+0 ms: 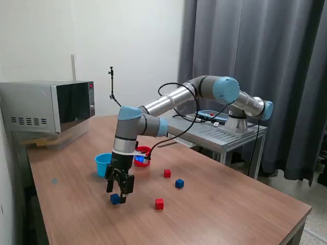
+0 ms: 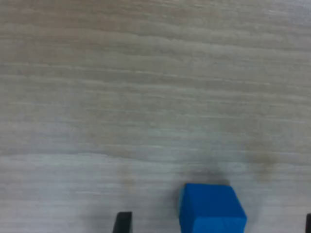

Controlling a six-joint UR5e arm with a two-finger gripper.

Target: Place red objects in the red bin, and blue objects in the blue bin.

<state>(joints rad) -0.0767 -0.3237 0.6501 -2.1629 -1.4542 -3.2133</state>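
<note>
My gripper [image 1: 119, 192] hangs open just above a dark blue cube [image 1: 115, 199] near the table's front. In the wrist view that cube [image 2: 211, 209] lies on the wood between my two fingertips [image 2: 123, 222], apart from both. A second blue cube [image 1: 179, 183] lies to the exterior view's right. One red cube [image 1: 167, 173] lies beside it, and another [image 1: 159, 203] lies nearer the front. The light blue cup [image 1: 103, 164] stands just behind my gripper. The red cup [image 1: 143, 155] stands beside it, partly hidden by my wrist.
A microwave [image 1: 51, 107] stands at the back on the exterior view's left. My arm's base sits on a metal stand [image 1: 225, 133] beyond the wooden table [image 1: 230, 204]. A grey curtain [image 1: 276, 61] hangs behind.
</note>
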